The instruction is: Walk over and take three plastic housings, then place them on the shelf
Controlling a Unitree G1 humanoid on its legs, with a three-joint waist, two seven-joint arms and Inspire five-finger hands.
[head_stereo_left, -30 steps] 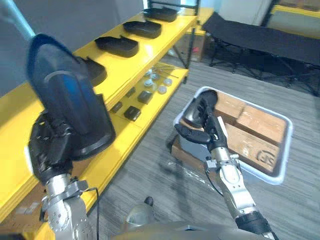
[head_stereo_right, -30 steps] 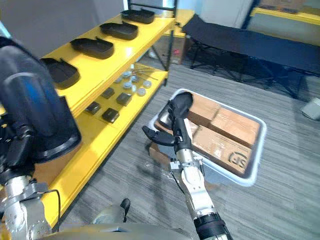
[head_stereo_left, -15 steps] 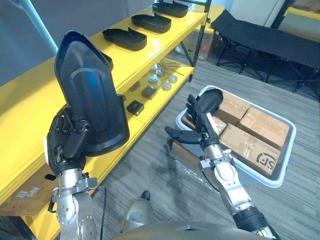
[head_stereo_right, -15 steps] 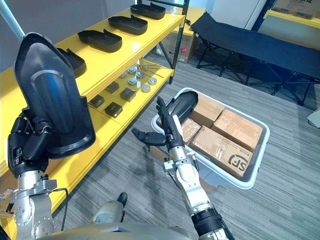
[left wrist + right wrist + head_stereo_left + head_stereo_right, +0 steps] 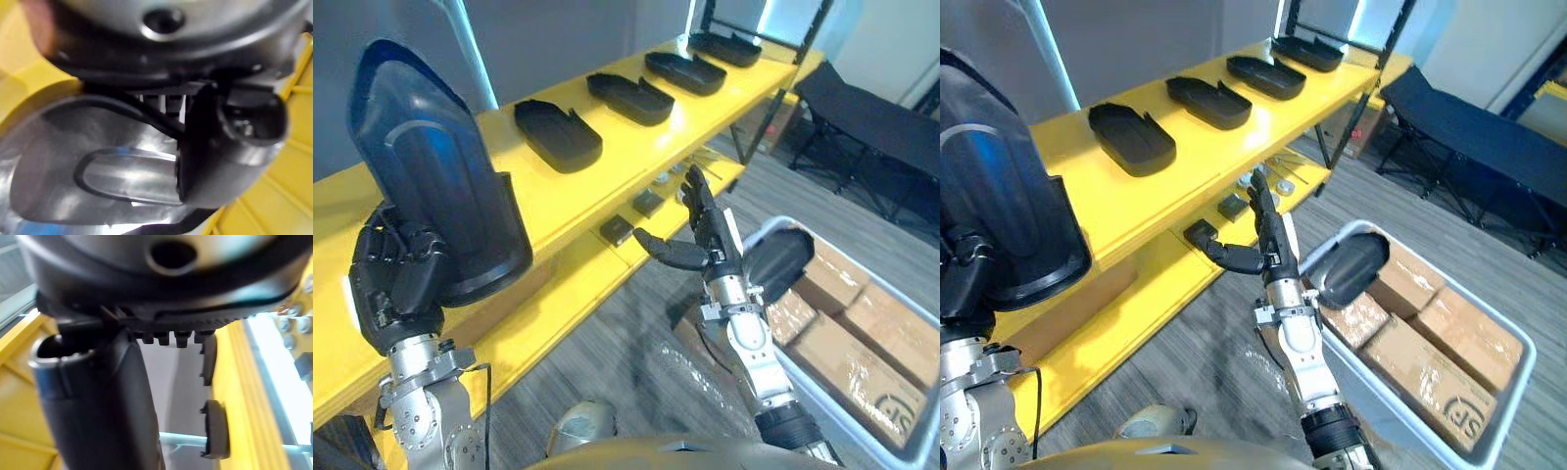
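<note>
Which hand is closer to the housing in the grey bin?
Right. The right hand, open, is just beside the bin housing; the left hand is across by the yellow shelf, fingers curled round another housing.

- You have one glossy black plastic housing (image 5: 431, 186) held upright in the left hand (image 5: 396, 289), its pointed end up, at near left.
- Four matching housings (image 5: 558, 135) (image 5: 629, 98) (image 5: 684, 72) (image 5: 729, 47) lie flat in a spaced row along the yellow shelf (image 5: 636, 142), running away from you.
- Another dark housing (image 5: 776, 265) leans in the white tub (image 5: 1351, 229) at right.
</note>
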